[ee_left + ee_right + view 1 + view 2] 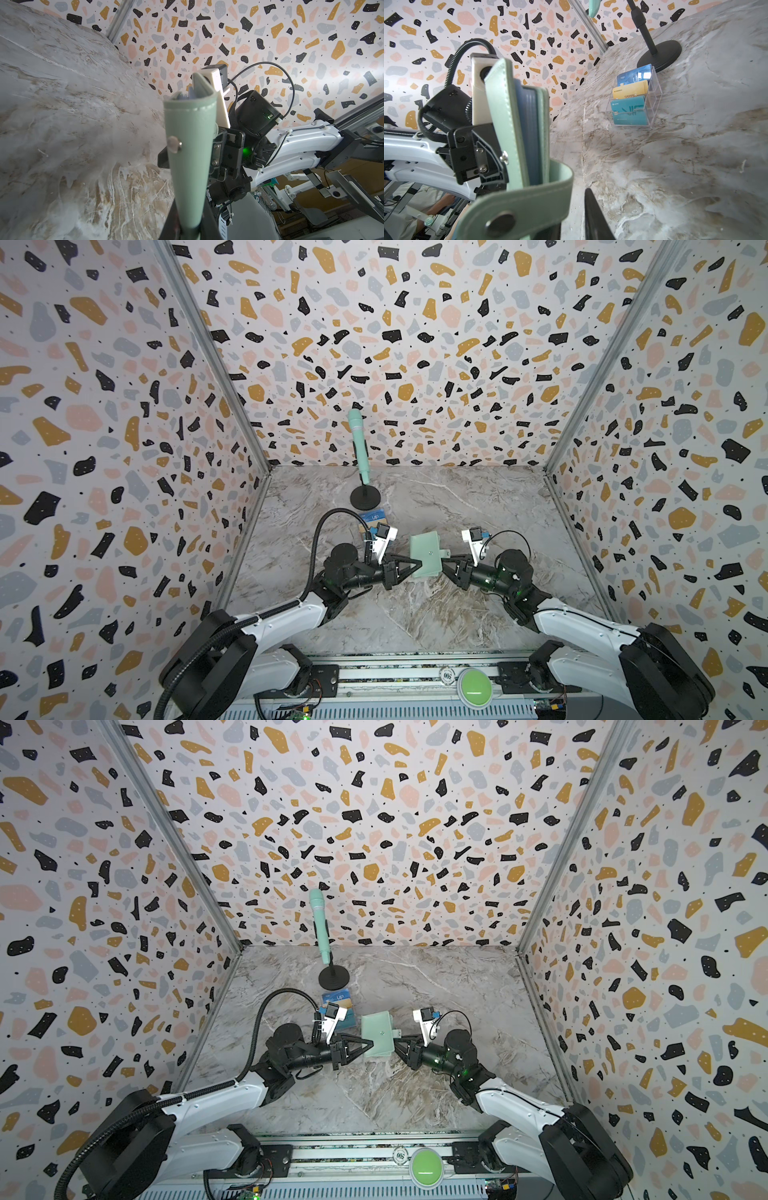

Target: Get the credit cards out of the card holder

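Enclosing blue sleeve pages [529, 133], mint card holder [500, 116]

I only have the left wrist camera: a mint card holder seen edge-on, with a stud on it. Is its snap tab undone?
Observer: Yes. In the right wrist view the snap tab hangs unfastened off the card holder.
Operator: Is anything gripping it?
Observer: The left gripper holds the card holder. In a top view the right gripper is at the tab; its one visible finger shows a gap beside it.
Operator: Anything beyond my arm?
Observer: A clear stand with blue, gold and teal cards, beside a microphone stand's base.
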